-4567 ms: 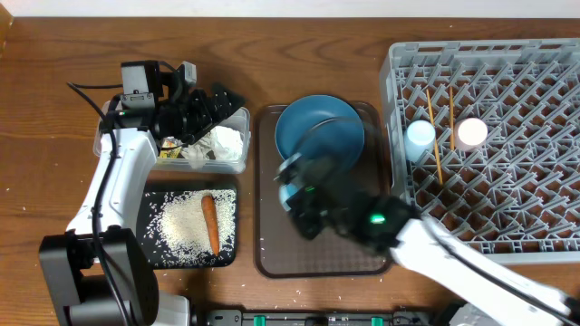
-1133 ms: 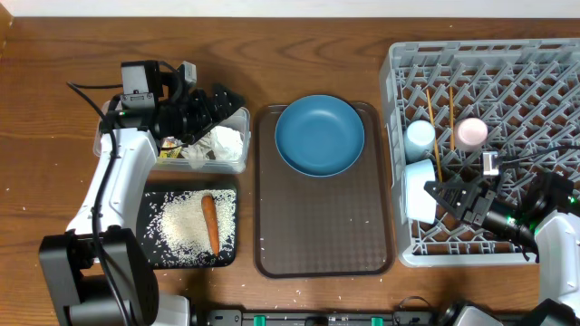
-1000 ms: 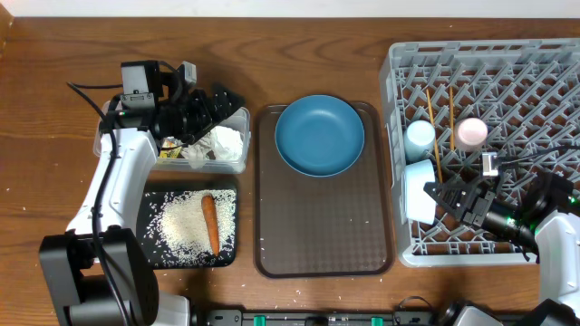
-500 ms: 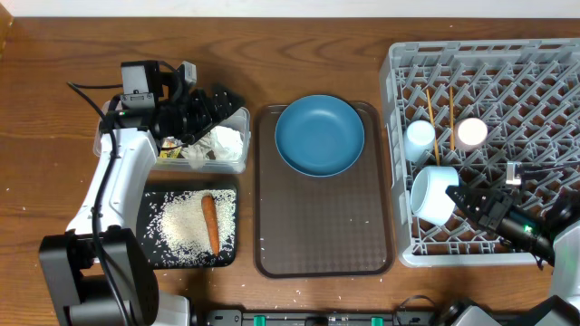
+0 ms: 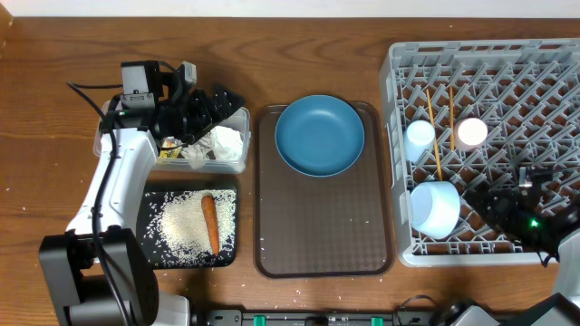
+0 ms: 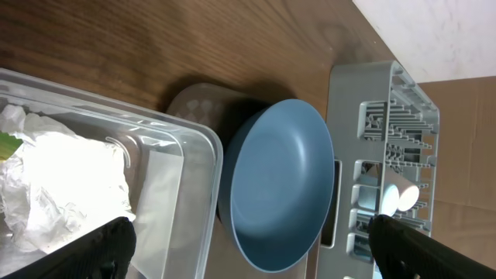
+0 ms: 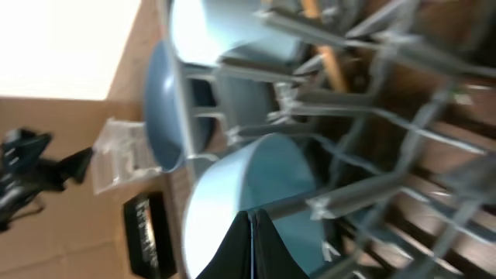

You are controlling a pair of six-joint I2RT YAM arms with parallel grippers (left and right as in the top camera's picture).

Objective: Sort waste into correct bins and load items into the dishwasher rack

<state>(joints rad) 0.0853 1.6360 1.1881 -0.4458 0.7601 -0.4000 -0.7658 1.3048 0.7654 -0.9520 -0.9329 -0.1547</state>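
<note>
Wooden table (image 5: 317,54): bowl (image 5: 435,208) in grey rack (image 5: 544,81), tissue (image 5: 227,142) in tub (image 5: 208,166); left pincer (image 5: 220,101) agape, right pincer (image 7: 253,244) closed.

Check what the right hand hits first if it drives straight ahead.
Probably the bowl: the right hand points at it inside the rack. Depth is unclear; a rack bar could come first.

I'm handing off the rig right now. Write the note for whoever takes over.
Left gripper: open, over the clear tub.
Right gripper: shut, holding nothing, by the bowl in the rack.
Done: tissue in tub; carrot and rice in black tray; light-blue cup, pink cup, chopsticks, bowl in rack.
Left: blue plate sits on the brown tray; load it.
</note>
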